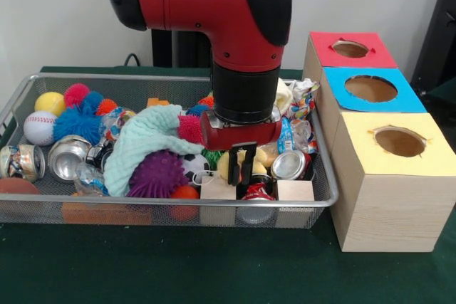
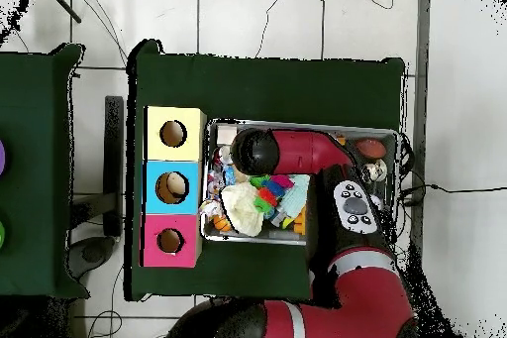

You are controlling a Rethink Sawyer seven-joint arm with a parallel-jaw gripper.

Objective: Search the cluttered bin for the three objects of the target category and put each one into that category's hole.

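Observation:
The wire mesh bin (image 1: pixel 178 205) is full of clutter: crushed cans (image 1: pixel 68 157), a baseball (image 1: pixel 39 127), a purple spiky ball (image 1: pixel 157 174), a mint knitted cloth (image 1: pixel 142 140), wooden blocks (image 1: pixel 295 191) and crumpled wrappers (image 1: pixel 303 97). My gripper (image 1: pixel 242 169) hangs low over the bin's front right part. It is just above a wooden block (image 1: pixel 217 189) and a red can (image 1: pixel 256 191). In the overhead view the arm (image 2: pixel 297 151) reaches over the bin (image 2: pixel 394 136) and hides the gripper.
Three wooden boxes stand right of the bin, each with a round hole in its top: red (image 1: pixel 350 49), blue (image 1: pixel 370 89) and yellow (image 1: pixel 399 142). In the overhead view they lie left of the bin: yellow (image 2: pixel 173 134), blue (image 2: pixel 170 187), red (image 2: pixel 169 241).

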